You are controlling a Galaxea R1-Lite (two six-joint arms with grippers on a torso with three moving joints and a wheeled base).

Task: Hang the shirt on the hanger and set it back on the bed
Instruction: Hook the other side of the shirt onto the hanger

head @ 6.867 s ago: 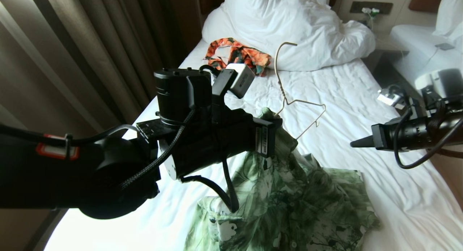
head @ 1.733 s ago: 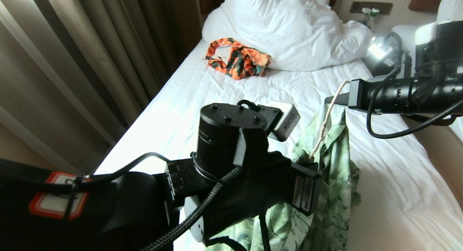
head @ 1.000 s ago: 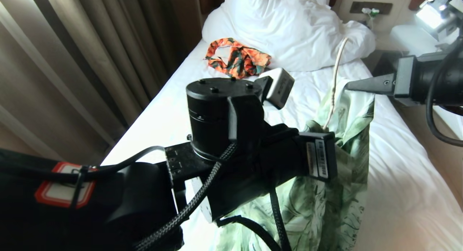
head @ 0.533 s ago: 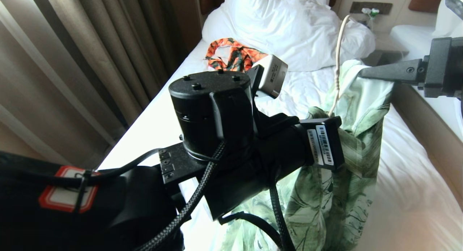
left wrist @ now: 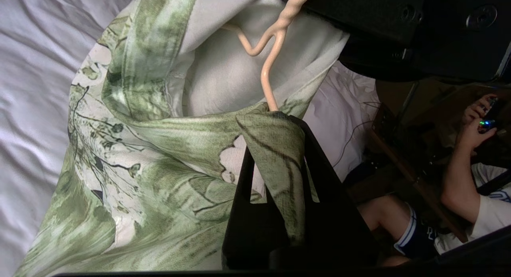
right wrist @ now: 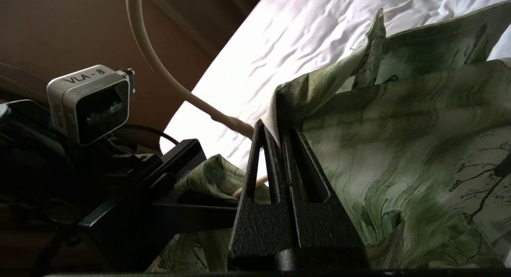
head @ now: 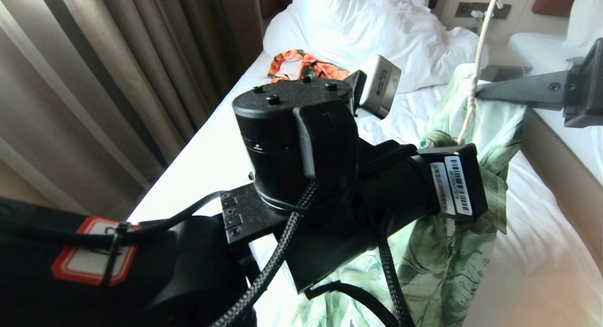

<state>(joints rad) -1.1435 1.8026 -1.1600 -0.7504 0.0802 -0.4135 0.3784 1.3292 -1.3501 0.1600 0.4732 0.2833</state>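
Nearest the head camera, the left arm fills the middle of the view; its tool (left wrist: 275, 149) is pressed together on a fold of the shirt (head: 443, 270), which hangs in the air toward five o'clock with its lower cloth trailing down to the bed (head: 527, 251). Just beyond, at two o'clock, the right tool (right wrist: 275, 133) is pinched shut on another edge of the shirt, right beside the hanger (head: 473, 82). The hanger's wire runs down from its hook into the fabric between the two tools, so it seems at least partly inside the shirt; whether both shoulders sit on it cannot be told. Still to do, by my reading: settle the shirt squarely and lay it back on the bed. Farther off, at twelve o'clock, lie an orange patterned garment (head: 301, 65) and the white duvet (head: 377, 30).
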